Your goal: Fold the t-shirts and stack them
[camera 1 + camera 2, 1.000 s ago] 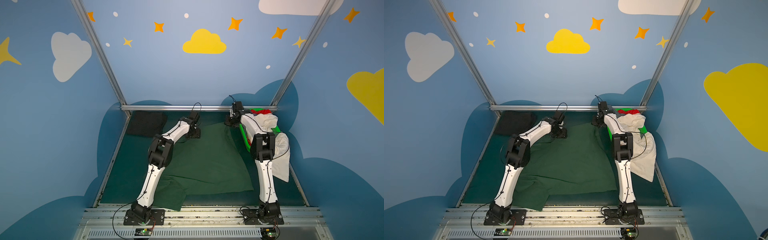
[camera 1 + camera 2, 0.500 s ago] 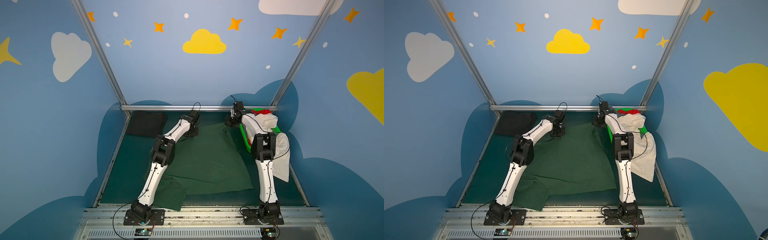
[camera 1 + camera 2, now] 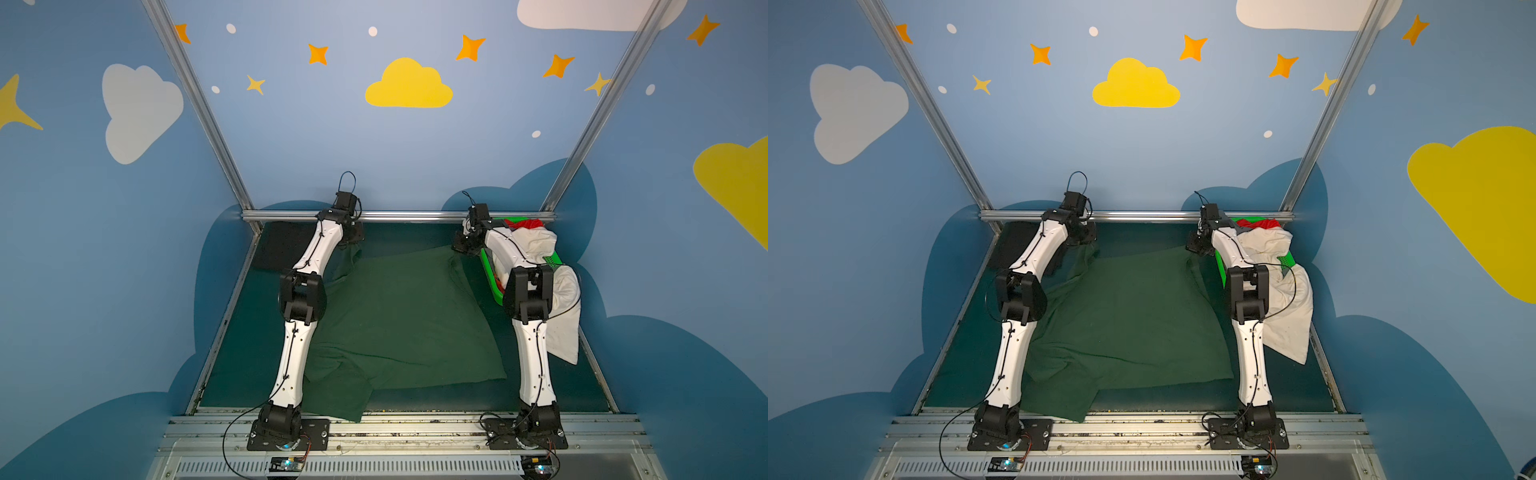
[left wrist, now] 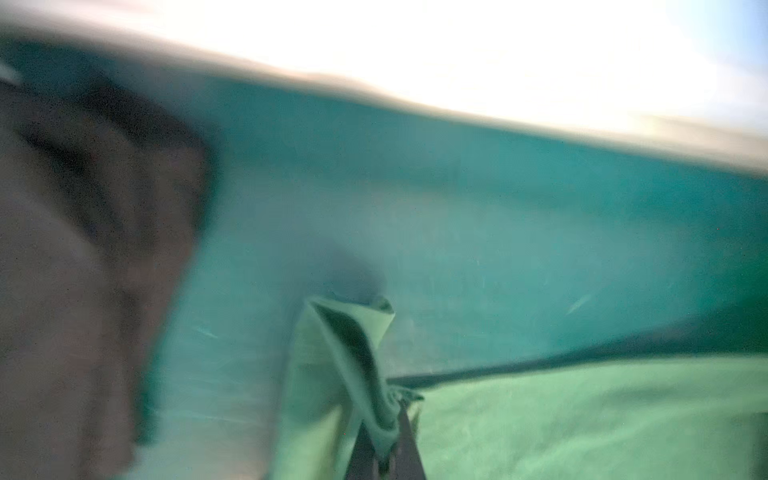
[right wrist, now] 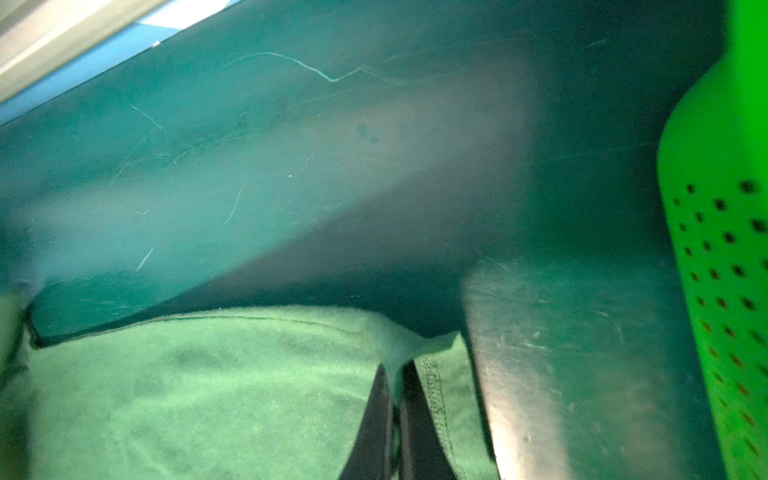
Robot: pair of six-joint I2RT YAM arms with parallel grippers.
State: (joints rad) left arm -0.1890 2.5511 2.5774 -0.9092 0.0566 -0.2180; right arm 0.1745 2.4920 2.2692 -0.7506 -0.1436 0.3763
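A dark green t-shirt (image 3: 399,316) (image 3: 1125,320) lies spread over the middle of the table, its near left part rumpled. My left gripper (image 3: 352,244) (image 4: 390,424) is shut on the shirt's far left corner, and a twisted fold of cloth stands up from its jaws. At the far right corner my right gripper (image 3: 460,248) (image 5: 397,374) is shut on the hem, lifting it slightly. A folded black t-shirt (image 3: 278,249) lies at the far left. A cream-white t-shirt (image 3: 561,307) hangs over the basket, with a red one (image 3: 525,224) behind it.
The bright green mesh basket (image 3: 490,278) (image 5: 723,257) stands at the far right, close beside my right gripper. A metal rail (image 3: 407,216) runs along the back edge just behind both grippers. Blue walls close in the sides.
My left gripper has shut on the green shirt's far left corner and has moved back and up with it, raising the cloth. The right arm has barely moved.
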